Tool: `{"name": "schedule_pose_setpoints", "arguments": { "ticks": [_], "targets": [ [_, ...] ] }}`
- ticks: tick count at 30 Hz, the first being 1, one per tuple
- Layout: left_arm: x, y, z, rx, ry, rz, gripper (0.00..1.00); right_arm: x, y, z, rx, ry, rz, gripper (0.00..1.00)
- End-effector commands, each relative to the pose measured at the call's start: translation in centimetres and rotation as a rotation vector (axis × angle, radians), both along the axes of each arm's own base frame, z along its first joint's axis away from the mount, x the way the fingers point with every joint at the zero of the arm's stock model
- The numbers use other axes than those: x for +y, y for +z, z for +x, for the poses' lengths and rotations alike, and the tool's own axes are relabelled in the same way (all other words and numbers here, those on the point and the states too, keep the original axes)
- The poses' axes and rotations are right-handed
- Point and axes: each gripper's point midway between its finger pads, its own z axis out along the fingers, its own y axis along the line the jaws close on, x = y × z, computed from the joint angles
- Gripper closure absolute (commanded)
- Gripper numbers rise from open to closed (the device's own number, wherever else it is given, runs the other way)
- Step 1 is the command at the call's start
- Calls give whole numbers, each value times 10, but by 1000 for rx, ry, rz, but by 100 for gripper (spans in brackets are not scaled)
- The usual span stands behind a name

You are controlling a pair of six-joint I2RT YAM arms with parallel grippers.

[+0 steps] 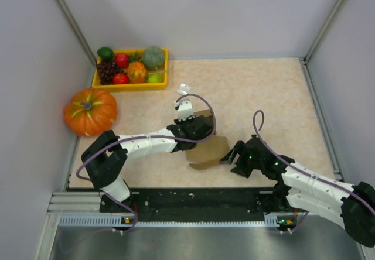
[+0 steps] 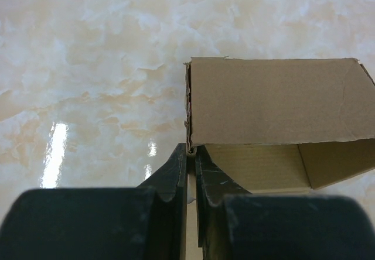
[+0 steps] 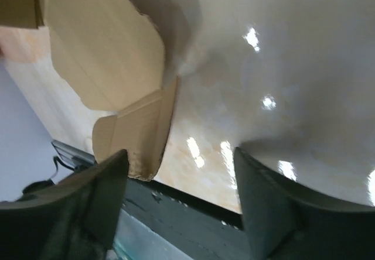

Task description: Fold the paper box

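The paper box [image 1: 208, 150] sits near the middle of the table's near edge. The left gripper [image 2: 191, 153] pinches its side wall; the right gripper [image 3: 179, 157] hangs beside a flap, fingers spread wide

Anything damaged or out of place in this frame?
The paper box has a ragged, frayed edge just above where the left gripper pinches it.
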Motion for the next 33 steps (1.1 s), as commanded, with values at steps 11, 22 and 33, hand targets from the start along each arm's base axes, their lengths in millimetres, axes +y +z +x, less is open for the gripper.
{"name": "schedule_pose_setpoints", "arguments": {
  "ticks": [11, 22, 33],
  "targets": [
    [-12, 83, -48, -148, -531, -198, 14, 28, 53, 30, 2, 13, 27, 100],
    [-82, 117, -132, -114, -1154, 51, 3, 40, 130, 23, 89, 104, 78, 100],
    [-92, 80, -122, -7, -1180, 225, 16, 36, 142, 17, 149, 88, 124, 100]
  ]
}}
